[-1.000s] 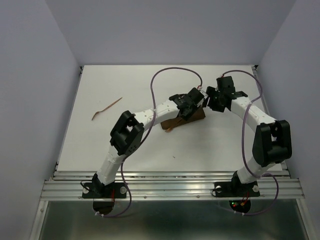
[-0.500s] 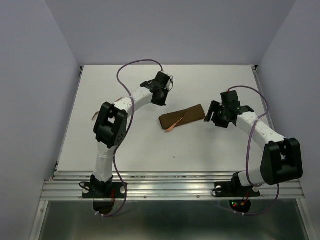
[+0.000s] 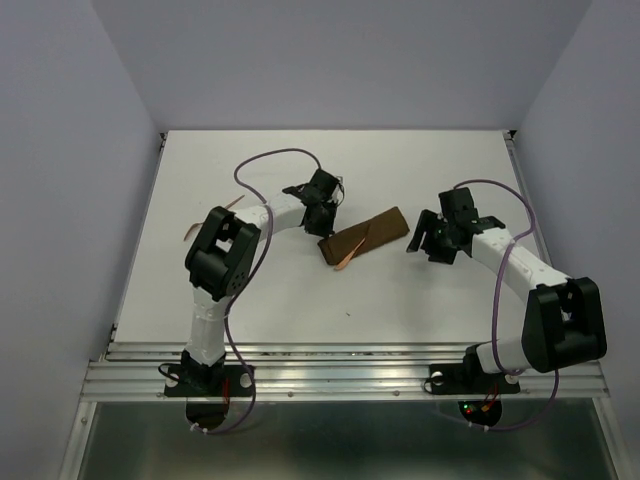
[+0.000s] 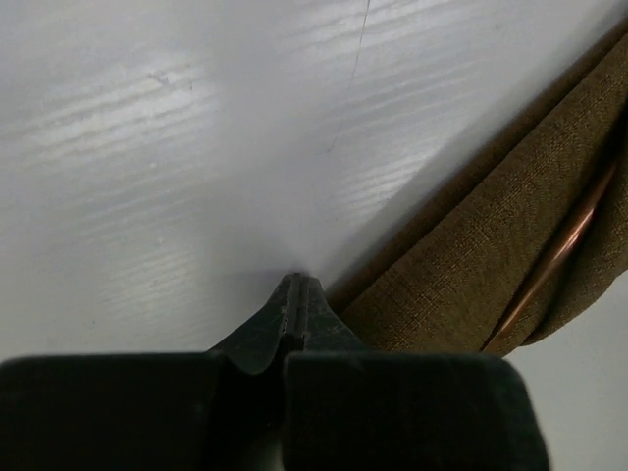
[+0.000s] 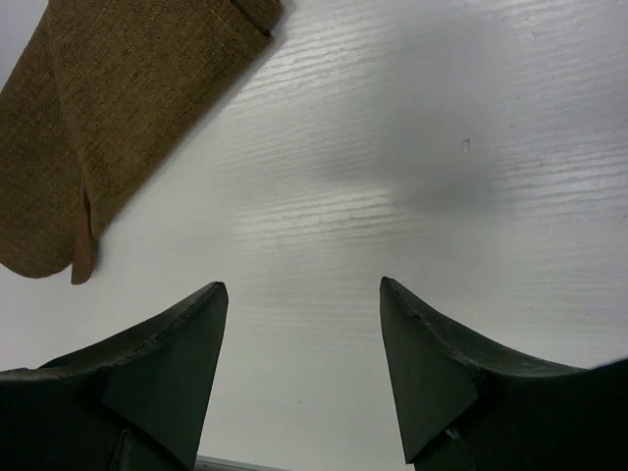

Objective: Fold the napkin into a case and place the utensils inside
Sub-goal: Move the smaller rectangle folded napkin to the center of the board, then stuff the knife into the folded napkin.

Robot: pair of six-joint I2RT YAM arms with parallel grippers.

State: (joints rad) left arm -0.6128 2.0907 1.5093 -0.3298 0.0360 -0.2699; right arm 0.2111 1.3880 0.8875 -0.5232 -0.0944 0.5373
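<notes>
We see the narrow dark brown woven cloth case [image 3: 368, 235] lying slanted on the white table [image 3: 300, 300], one thin reddish-brown utensil stick [image 3: 343, 261] poking from its near-left end. Our left gripper [image 4: 297, 294] is pinched together on nothing, just beside that end. Our right gripper [image 5: 304, 294] stands wide and empty off the case's right end. A second reddish-brown stick [image 3: 189, 233] lies well apart at left, partly hidden by the left arm [image 3: 262, 215].

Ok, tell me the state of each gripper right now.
Left gripper: shut, nothing visibly held, tip beside the case.
Right gripper: open, empty.
</notes>
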